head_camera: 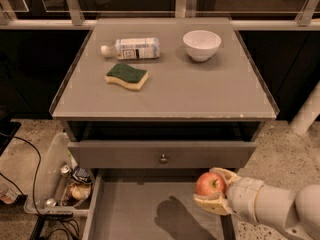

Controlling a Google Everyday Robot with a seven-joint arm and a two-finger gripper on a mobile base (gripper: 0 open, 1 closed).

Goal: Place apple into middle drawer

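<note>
- The gripper (214,191) clasped the apple (209,183), red with a yellowish patch, below the bench (200,94)'s front-right corner.
- It hung over the middle drawer (130,206)'s right edge; the empty drawer interior lay leftward.

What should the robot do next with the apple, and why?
Probably lower it a little. The hand holds the apple above the right side of the open middle drawer, and it seems not yet down on the drawer's floor, so letting go from lower looks gentler.
</note>
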